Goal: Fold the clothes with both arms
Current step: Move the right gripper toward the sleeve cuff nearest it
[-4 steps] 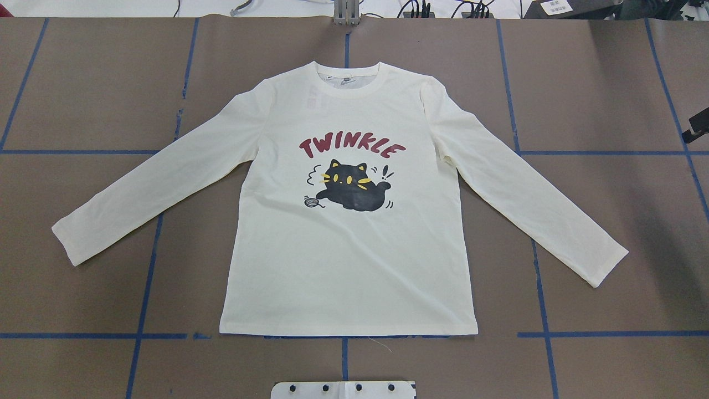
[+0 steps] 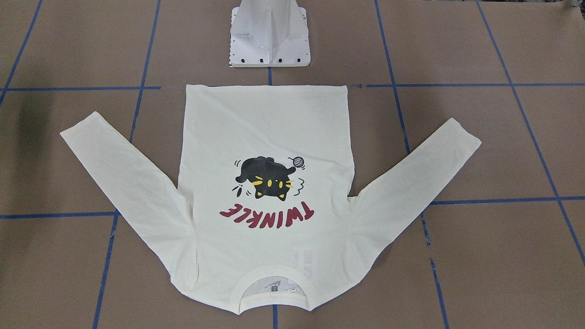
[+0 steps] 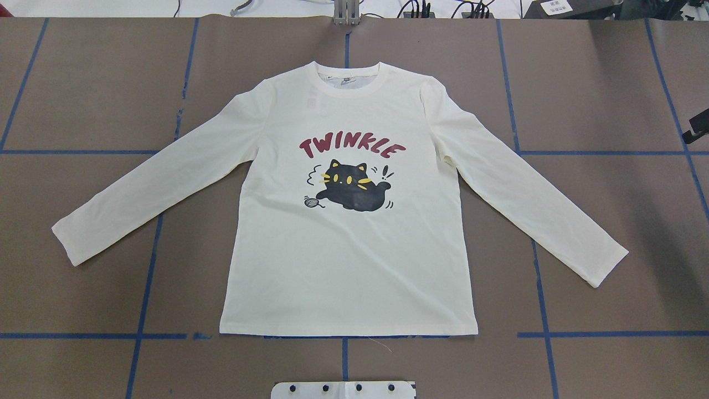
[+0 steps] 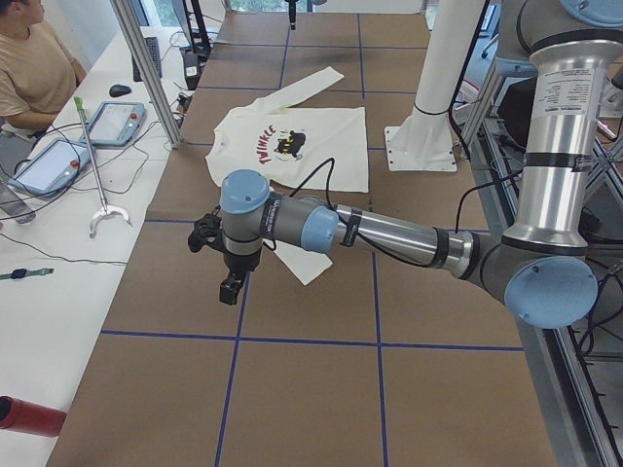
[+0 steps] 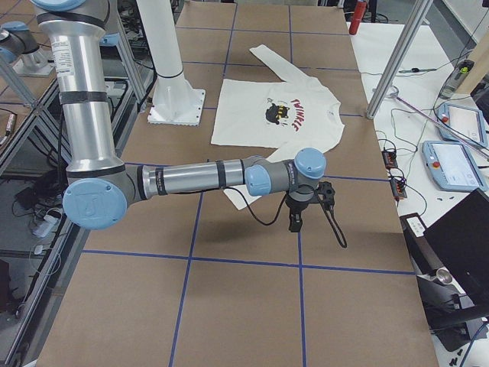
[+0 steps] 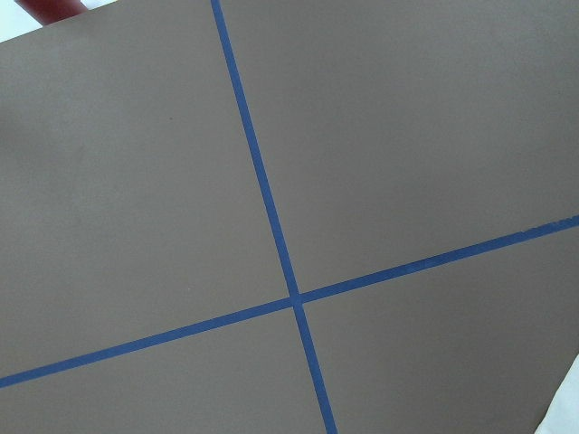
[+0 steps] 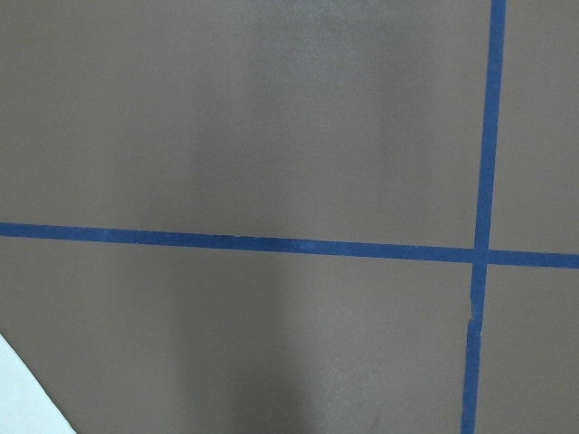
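The cream long-sleeved shirt lies flat and face up on the brown table, sleeves spread out to both sides and collar away from the robot's base. Its black cat print and red "TWINKLE" lettering show. My left gripper hangs over bare table beyond the end of the near sleeve; it is open. My right gripper hangs over bare table past the other sleeve end, and only a dark edge of it reaches the overhead view. Both wrist views show mostly table and tape.
The white pedestal base stands just behind the shirt's hem. Blue tape lines grid the table. Beyond the collar side is a white bench with a person, control tablets, a silver grabber pole and a red cylinder.
The shirt has not moved. The dark part of the right gripper at the overhead view's right edge has shifted very slightly.
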Motion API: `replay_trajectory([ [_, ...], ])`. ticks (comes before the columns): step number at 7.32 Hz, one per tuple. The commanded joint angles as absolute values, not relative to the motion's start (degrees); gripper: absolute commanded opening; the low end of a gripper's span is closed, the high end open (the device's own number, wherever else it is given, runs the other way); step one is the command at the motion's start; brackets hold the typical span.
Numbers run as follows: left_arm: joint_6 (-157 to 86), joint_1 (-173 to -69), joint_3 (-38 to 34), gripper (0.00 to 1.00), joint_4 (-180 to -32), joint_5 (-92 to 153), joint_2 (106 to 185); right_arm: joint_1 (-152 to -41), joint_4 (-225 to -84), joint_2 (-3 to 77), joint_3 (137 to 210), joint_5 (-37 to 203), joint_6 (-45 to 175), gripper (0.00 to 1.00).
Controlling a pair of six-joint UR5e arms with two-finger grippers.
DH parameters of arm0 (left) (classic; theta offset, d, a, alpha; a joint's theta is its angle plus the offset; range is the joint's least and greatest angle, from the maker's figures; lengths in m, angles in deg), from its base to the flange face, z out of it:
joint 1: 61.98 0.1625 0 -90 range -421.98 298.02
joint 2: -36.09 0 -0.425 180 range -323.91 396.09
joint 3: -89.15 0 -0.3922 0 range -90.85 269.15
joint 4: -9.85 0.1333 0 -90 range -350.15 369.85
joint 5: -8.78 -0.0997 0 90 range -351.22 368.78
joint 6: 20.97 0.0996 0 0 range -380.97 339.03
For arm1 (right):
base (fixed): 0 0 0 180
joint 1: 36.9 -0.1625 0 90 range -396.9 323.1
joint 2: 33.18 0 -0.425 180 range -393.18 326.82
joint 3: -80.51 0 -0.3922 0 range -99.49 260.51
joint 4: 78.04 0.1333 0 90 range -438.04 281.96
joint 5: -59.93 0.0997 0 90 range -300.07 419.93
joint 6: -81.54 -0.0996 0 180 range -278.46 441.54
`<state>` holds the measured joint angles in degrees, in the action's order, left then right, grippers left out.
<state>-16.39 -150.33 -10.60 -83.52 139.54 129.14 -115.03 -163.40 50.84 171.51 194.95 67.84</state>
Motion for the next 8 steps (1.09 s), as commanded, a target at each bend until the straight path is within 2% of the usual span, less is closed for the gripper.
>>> replay_trajectory([
  [1, -15.96, -149.96, -11.05, 1.0, -84.71, 139.74, 129.08, -115.03, -160.84, 51.19, 171.21, 194.85, 67.65, 1.0],
  [3, -16.22, -149.87, -10.78, 1.0, -89.88, 141.3, 125.85, -113.99, -160.66, 50.5, 173.74, 195.11, 67.3, 1.0],
  [4, -18.83, -149.87, -12.0, 1.0, -96.95, 147.5, 125.74, -111.54, -160.66, 51.28, 175.76, 196.33, 65.38, 1.0],
  [7, -20.17, -149.6, -9.65, 1.0, -102.2, 148.79, 123.01, -103.72, -160.39, 56.54, 182.43, 198.54, 54.95, 0.99],
  [8, -20.18, -149.6, -9.12, 1.0, -102.38, 150.18, 123.01, -98.21, -151.87, 59.6, 183.94, 195.75, 42.81, 0.95],
])
